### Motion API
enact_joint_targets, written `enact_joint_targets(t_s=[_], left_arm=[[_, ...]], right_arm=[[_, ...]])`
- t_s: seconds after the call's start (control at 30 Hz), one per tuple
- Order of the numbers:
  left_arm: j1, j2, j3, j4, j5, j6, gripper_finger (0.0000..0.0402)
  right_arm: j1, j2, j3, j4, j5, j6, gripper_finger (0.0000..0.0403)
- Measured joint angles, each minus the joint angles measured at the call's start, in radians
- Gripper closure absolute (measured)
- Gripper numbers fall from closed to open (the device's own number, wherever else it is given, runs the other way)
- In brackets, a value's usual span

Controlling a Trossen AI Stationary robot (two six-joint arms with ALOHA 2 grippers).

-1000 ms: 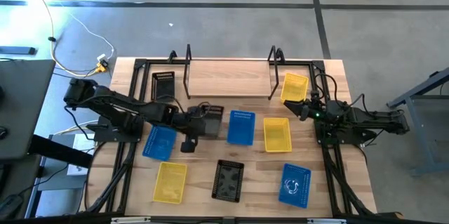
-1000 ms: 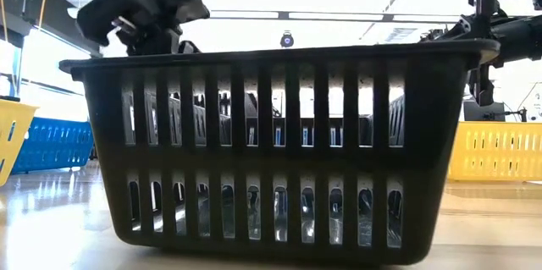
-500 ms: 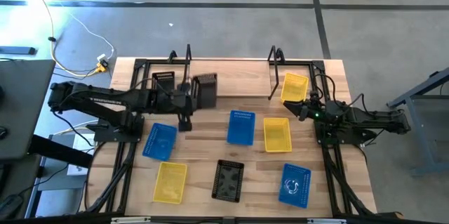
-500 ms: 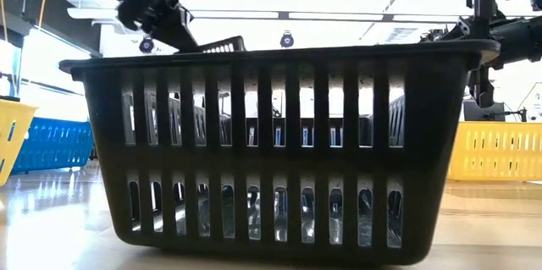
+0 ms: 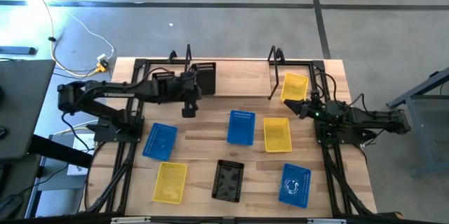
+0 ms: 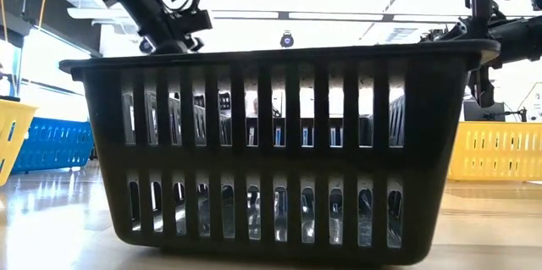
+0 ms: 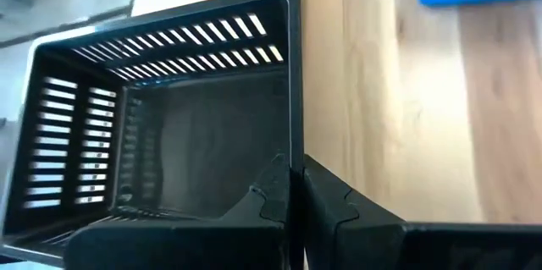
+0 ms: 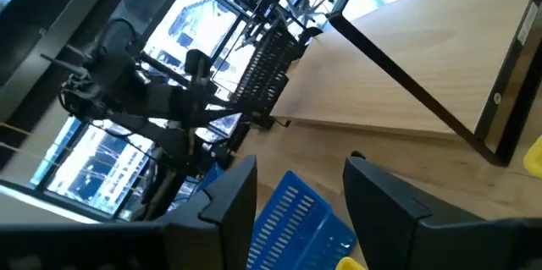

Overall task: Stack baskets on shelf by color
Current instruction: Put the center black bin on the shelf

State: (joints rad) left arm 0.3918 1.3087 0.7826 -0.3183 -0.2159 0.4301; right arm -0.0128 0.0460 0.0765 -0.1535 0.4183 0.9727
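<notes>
My left gripper [image 5: 195,86] is shut on a black basket [image 5: 205,76], which it holds above the left end of the shelf [image 5: 235,78], next to the left bracket. A second black basket [image 5: 163,82] lies just left of that bracket. A yellow basket [image 5: 294,88] sits at the shelf's right end. On the table lie blue baskets [image 5: 160,141] [image 5: 240,127] [image 5: 295,184], yellow ones [image 5: 276,133] [image 5: 170,181] and a black one [image 5: 229,180]. My right gripper [image 5: 302,108] waits open at the right. My left gripper pinches one side wall of the black basket at its rim [image 7: 294,147]. One finger [image 7: 267,195] is inside the basket and the other [image 7: 332,201] is outside. The fingers come slanting down from the table's left. The basket is lifted clear of the shelf, with its open side toward the wrist.
Upright black rod brackets [image 5: 188,55] [image 5: 276,59] stand at both ends of the shelf. In the low view the near black basket [image 6: 279,143] fills the foreground and hides most of the table. Bare wood lies between the shelf and the middle row of baskets.
My left gripper, still shut on the black basket, has swung from the table's middle toward the far edge and a little up, turning as it went. The basket has travelled with it, lifted clear, and now hangs over the shelf's left end.
</notes>
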Motion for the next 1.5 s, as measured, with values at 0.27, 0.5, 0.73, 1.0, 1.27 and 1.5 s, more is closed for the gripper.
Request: enact_joint_targets(t_s=[0.27, 0.5, 0.73, 1.0, 1.27, 1.5], left_arm=[[0.056, 0.073, 0.003, 0.07, -0.004, 0.051, 0.0401], [0.093, 0.086, 0.004, 0.074, 0.015, 0.112, 0.0401], [0.106, 0.09, -0.001, 0.042, 0.102, 0.103, 0.0401], [0.107, 0.09, -0.001, 0.052, 0.103, 0.078, 0.0389], [0.107, 0.09, -0.001, 0.054, 0.062, 0.07, 0.0364], [0.105, 0.09, 0.0, 0.054, 0.047, 0.046, 0.033]], right_arm=[[0.0, 0.0, 0.0, 0.083, -0.014, 0.01, 0.0242], [0.0, 0.0, 0.0, 0.208, -0.057, -0.039, 0.0242], [0.0, 0.0, 0.0, 0.268, -0.087, -0.039, 0.0242], [0.0, 0.0, 0.0, 0.343, -0.101, -0.057, 0.0242], [0.0, 0.0, 0.0, 0.346, -0.134, -0.057, 0.0242], [0.0, 0.0, 0.0, 0.346, -0.142, -0.057, 0.0242]])
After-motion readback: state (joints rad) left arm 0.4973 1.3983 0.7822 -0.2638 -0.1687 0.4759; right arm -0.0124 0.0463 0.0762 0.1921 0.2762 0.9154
